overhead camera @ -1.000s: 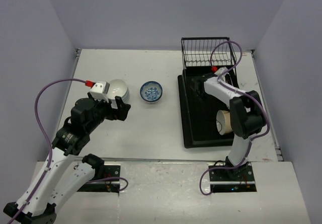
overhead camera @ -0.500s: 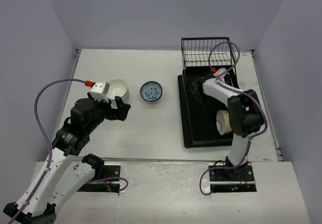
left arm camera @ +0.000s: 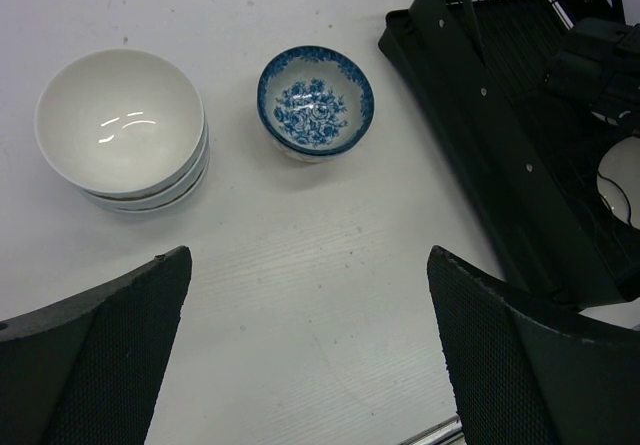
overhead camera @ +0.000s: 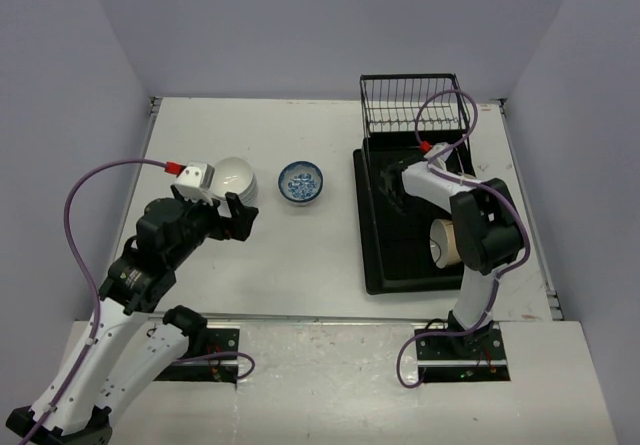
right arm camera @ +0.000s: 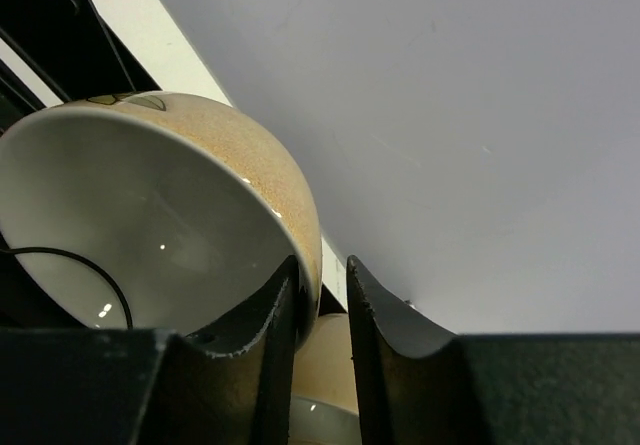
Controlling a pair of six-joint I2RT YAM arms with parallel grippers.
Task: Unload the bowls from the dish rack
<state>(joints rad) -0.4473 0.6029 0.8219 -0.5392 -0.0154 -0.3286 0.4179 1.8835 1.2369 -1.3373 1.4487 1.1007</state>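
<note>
The black dish rack [overhead camera: 385,255] lies at the right, and my right arm [overhead camera: 440,178] reaches over it. A tan bowl [overhead camera: 446,243] lies on its side in the rack under that arm. In the right wrist view, my right gripper [right arm camera: 321,263] straddles the rim of the tan bowl [right arm camera: 150,205]. One finger is inside the bowl. The other stands a little off its outer wall, so the gripper is narrowly open. A second tan bowl [right arm camera: 335,360] shows below. My left gripper [left arm camera: 308,255] hangs wide open over bare table, near a stack of white bowls [left arm camera: 120,125] and a blue-and-white bowl [left arm camera: 315,100].
A black wire basket [overhead camera: 413,105] stands at the rack's far end. The white bowl stack [overhead camera: 236,177] and the blue-and-white bowl [overhead camera: 300,181] sit on the table [overhead camera: 300,255] left of the rack. The rack's raised rim [left arm camera: 470,95] runs along the right. Walls enclose the table.
My right forearm has barely moved over the rack. The left arm has barely shifted. The bowls on the table have not moved.
</note>
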